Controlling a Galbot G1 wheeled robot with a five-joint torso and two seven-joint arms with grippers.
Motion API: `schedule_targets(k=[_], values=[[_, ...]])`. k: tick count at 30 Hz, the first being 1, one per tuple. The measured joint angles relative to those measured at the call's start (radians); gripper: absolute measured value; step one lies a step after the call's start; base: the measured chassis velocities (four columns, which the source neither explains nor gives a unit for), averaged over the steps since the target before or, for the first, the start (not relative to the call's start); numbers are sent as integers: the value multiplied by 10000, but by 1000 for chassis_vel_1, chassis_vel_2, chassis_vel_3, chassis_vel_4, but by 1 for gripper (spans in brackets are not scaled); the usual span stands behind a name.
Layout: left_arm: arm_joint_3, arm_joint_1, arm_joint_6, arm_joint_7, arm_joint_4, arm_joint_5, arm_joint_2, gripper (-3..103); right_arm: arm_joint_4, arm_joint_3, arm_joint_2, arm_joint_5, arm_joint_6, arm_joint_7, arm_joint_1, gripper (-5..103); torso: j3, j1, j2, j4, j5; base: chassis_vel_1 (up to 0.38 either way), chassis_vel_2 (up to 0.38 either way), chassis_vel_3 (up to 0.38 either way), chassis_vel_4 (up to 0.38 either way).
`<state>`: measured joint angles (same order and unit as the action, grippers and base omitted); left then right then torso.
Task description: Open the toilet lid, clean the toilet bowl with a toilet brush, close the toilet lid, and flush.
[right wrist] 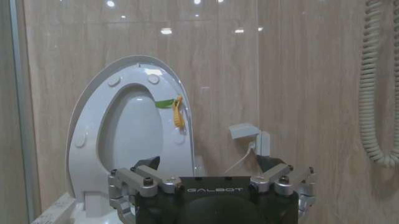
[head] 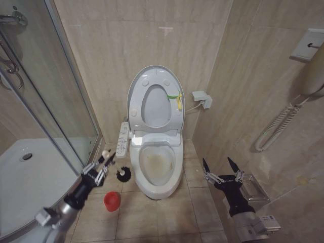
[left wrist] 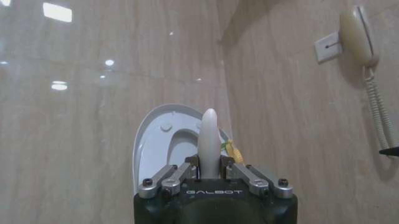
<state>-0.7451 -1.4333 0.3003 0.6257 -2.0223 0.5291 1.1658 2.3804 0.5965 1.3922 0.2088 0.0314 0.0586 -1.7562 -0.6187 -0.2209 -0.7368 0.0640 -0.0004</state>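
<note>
The toilet lid [head: 154, 109] stands raised against the wall with the ring seat up against it and a yellow-green tag at its right edge. Below it the toilet bowl [head: 158, 163] lies open, its bottom stained yellowish-brown. My left gripper [head: 105, 162] is shut on the white handle of the toilet brush [head: 123, 175], whose black head hangs just left of the bowl above the floor. In the left wrist view the handle [left wrist: 209, 135] sticks out from the left gripper [left wrist: 209, 168]. My right gripper [head: 220, 169] is open to the right of the toilet, and the right gripper [right wrist: 210, 165] faces the lid [right wrist: 134, 121].
A red holder cup [head: 112, 201] stands on the floor tiles left of the bowl. The glass shower enclosure [head: 61, 101] and its white tray [head: 30, 172] close off the left. A control panel [head: 122, 139] hangs on the seat's left. A wall phone [head: 314, 76] and metal holder [head: 253, 190] line the right wall.
</note>
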Motion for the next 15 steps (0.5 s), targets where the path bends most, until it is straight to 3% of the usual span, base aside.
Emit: schedule_targets(k=[5, 10, 15], values=[[512, 1114, 39, 171, 1002, 579, -1052, 21, 0, 1, 0, 0, 0, 0, 0, 100, 0, 0, 1, 0, 1, 0, 0, 0, 0], [903, 1872, 116, 275, 1783, 774, -1427, 21, 0, 0, 0, 0, 0, 0, 0, 100, 0, 0, 1, -2, 1, 0, 0, 0, 0], [1917, 3393, 259, 474, 3121, 894, -1993, 21, 0, 1, 0, 0, 0, 1, -1, 100, -1, 0, 2, 2, 0, 0, 0, 0, 0]])
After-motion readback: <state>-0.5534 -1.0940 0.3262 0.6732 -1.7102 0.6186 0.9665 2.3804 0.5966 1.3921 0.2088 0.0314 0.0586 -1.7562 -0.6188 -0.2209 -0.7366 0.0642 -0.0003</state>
